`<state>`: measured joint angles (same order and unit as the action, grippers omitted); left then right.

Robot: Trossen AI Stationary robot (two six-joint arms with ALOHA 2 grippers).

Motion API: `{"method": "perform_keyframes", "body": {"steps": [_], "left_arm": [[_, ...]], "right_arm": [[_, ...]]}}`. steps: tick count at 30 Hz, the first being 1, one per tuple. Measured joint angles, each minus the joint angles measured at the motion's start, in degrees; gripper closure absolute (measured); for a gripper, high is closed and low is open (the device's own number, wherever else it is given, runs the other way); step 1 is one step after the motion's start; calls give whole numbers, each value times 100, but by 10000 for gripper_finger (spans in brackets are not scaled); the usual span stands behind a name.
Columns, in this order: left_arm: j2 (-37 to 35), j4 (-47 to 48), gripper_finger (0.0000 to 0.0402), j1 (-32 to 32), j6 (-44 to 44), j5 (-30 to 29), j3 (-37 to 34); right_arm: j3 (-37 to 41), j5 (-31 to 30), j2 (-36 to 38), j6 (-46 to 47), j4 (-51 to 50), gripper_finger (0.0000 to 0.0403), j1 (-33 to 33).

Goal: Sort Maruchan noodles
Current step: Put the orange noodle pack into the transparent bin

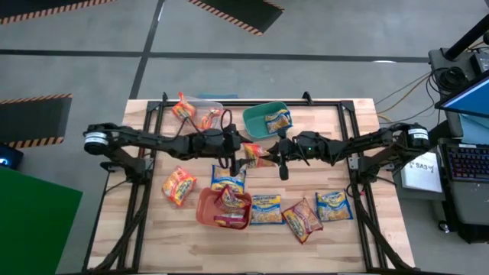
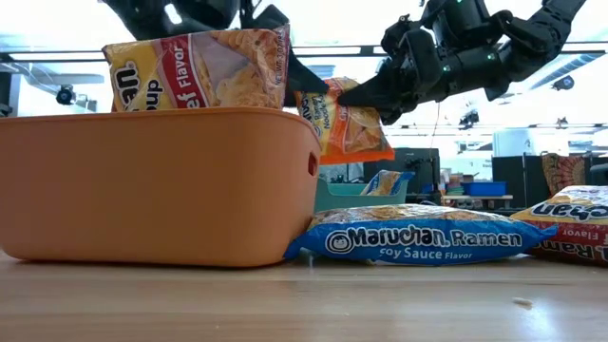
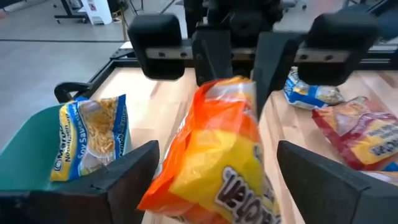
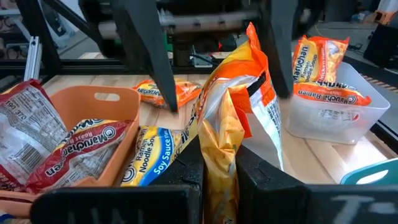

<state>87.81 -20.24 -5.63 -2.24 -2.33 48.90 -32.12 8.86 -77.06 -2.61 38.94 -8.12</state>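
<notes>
orange noodle packet (image 4: 233, 118), crinkled glossy plastic, pinched by right gripper (image 4: 217, 155) fingers.

Orange, blue and dark red against pale wood.
Orange packet (image 4: 233, 124) with yellow noodle picture, mid-air; blue packet (image 2: 423, 239) with white lettering; dark red packets (image 4: 59, 146) in orange tub (image 2: 152, 180); blue packet in teal tub (image 1: 258, 120); orange packets in clear tub (image 4: 339, 112); pale wooden table (image 1: 153, 229).

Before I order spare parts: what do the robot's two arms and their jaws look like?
Both arms are dark, slim and jointed. The left arm and right arm each carry a pale round cap near the outer end. Jaws are flat matte black fingers. Green lights glow on the wrist housing.
</notes>
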Motion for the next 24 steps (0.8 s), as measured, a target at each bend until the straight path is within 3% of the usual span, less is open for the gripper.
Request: {"method": "perform_keyframes", "body": {"steps": [6, 13, 18, 24], "left_arm": [[209, -218, 143, 4, -104, -7, 0], [210, -207, 266, 17, -170, -22, 0], [210, -166, 350, 22, -173, -13, 0], [174, 55, 387, 21, -175, -8, 0]], "right_arm": [[0, 0, 0, 0, -87, 374, 0], [-11, 0, 0, 2, -83, 369, -2], [-90, -41, 2, 153, -106, 334, -20], [-318, -25, 150, 200, -563, 275, -44]]}}
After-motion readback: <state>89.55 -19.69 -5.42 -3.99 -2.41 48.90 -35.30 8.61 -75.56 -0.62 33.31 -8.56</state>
